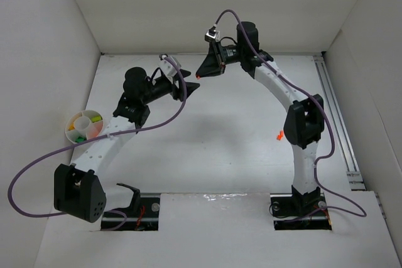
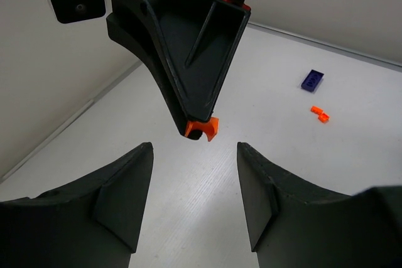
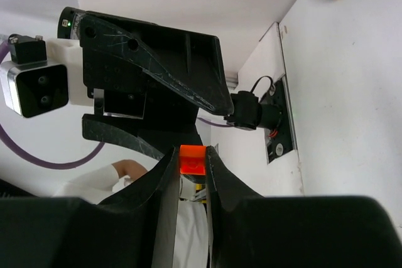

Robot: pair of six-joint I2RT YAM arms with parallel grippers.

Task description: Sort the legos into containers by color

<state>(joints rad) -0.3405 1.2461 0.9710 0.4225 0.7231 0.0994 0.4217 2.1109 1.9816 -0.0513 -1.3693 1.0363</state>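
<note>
Nearest loom the fingers [image 2: 119, 205] of the left hand [image 2: 195, 152], released and parted, grasping nothing. Far left on the surface [image 1: 220, 161] sits a round divided container [image 1: 68, 128] with yellow, green and orange pieces inside. At mid-rear the right hand [image 1: 200, 75] is clenched on an orange lego [image 2: 202, 128], held in the air just off the left hand's tips. Rightward, a loose orange lego [image 1: 279, 134] lies just beside the right arm.

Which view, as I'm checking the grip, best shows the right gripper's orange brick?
Right wrist: the orange brick is close up, pinched on both sides. Left wrist shows its protruding end; top external, only a speck.
</note>
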